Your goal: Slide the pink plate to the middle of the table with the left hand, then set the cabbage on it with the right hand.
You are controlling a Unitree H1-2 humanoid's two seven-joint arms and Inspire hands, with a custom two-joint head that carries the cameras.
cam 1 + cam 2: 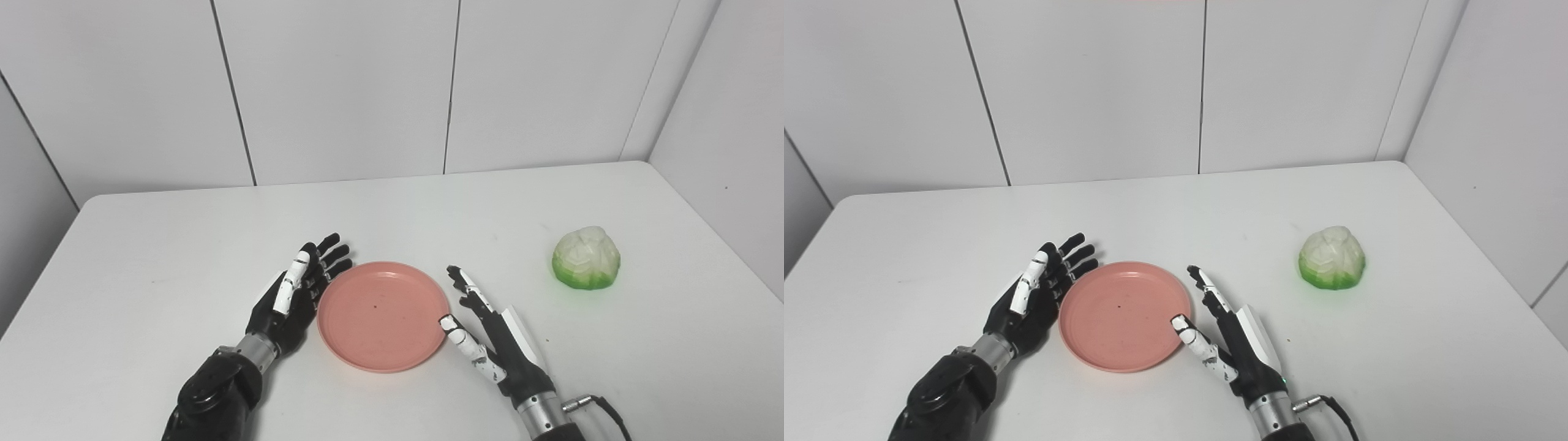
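The pink plate point(383, 315) lies near the middle of the white table point(153, 257), empty. The left hand point(294, 300) and right hand point(490, 337) flank it, both with fingers spread, holding nothing. The cabbage point(587, 257) sits well apart, at right.

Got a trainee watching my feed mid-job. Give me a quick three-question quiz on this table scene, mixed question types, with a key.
1. True or false: the cabbage lies on the pink plate.
2. Which hand is at the plate's left rim? A) left hand B) right hand
3. Fill in: both hands hold ____.

Key:
1. False; it sits on the table, apart from the plate, to its right.
2. A
3. Nothing; both are open, one on each side of the plate.
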